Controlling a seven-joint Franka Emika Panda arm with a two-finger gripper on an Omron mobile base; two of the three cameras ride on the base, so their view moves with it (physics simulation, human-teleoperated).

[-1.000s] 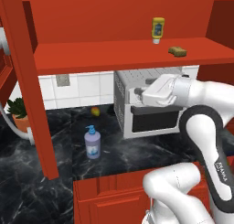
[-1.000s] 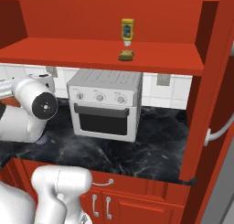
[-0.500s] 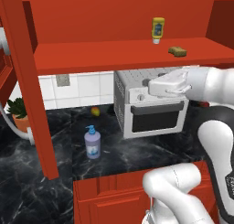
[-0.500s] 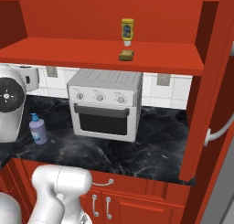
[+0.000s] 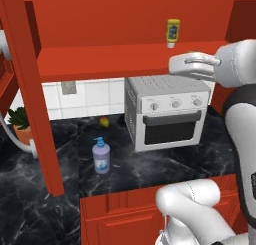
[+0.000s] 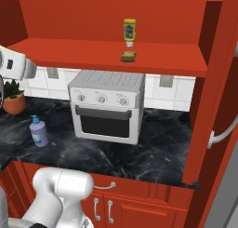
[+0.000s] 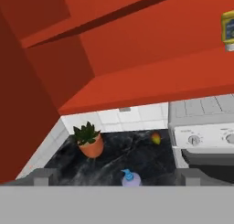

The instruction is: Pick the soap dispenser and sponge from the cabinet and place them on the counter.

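the soap dispenser [image 5: 101,157] stands upright on the black worktop [image 5: 150,164], to the left of the toaster oven [image 5: 167,111] and apart from it; in the right base view it shows as a lavender bottle [image 6: 38,131] with a blue pump near the worktop's [image 6: 153,152] left end, and in the hand view only its blue top [image 7: 130,177] peeks above the lower edge. the sponge [image 6: 128,56] lies flat on the red shelf of the cabinet [image 6: 116,52], near the front edge, just in front of the small yellow squeeze bottle [image 6: 129,32], which stands further back with its cap down. in the left base view the bottle [image 5: 173,33] sits on the same cabinet [image 5: 115,59] shelf, above and behind the robot's hand.

the fingers are spread wide and grasp nothing; their two dark tips [image 7: 41,177] rise far apart at the bottom of the hand view, which looks down past the shelf's front edge at the worktop [image 7: 119,159]. in the left base view the white hand hangs level with the shelf's front edge, above the oven.

behind the dispenser, close to the tiled wall, lies a small round yellow-red fruit [image 5: 104,121]. a potted plant [image 7: 89,141] in an orange pot stands at the worktop's far left.
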